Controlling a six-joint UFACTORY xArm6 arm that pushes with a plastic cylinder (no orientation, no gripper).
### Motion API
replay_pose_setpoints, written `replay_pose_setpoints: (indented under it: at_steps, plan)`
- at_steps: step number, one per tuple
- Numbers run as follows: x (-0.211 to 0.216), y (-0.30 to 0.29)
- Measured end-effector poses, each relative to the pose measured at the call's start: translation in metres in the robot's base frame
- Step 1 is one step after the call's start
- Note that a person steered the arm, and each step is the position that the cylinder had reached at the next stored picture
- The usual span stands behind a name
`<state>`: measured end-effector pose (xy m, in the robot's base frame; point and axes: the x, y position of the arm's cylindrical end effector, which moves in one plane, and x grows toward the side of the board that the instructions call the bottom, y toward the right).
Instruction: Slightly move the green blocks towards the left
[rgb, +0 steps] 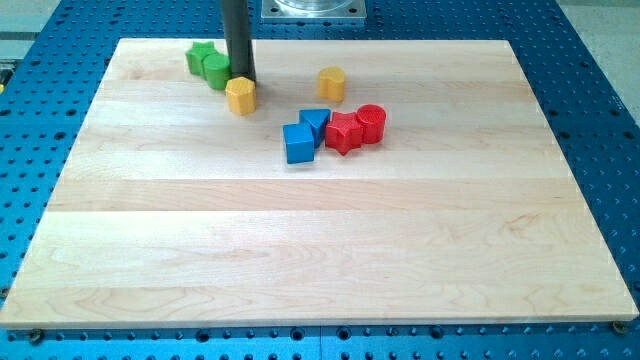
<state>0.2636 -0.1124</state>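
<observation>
Two green blocks sit at the view's top left of the wooden board: a star-like green block (200, 56) and a green cylinder (216, 71) touching it on its right. My tip (241, 78) stands just right of the green cylinder, close to or touching it, and just behind a yellow hexagonal block (240, 96).
A second yellow block (332, 84) lies to the right. A blue cube (298, 143) and another blue block (316, 123) sit mid-board, touching a red star-like block (343, 132) and a red cylinder (371, 123). The board's top edge (320, 41) is close behind the green blocks.
</observation>
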Motion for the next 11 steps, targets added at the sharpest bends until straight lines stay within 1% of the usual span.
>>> replay_pose_setpoints:
  at_steps: [1, 2, 3, 4, 5, 6, 7, 8, 9, 11]
  plan:
    - [-0.019, -0.029]
    - [-0.024, -0.015]
    - [-0.025, -0.075]
    - [-0.023, -0.018]
    - [0.009, 0.048]
    - [-0.001, -0.022]
    - [-0.008, -0.062]
    - [-0.01, 0.005]
    - [0.021, 0.055]
    - [0.075, 0.063]
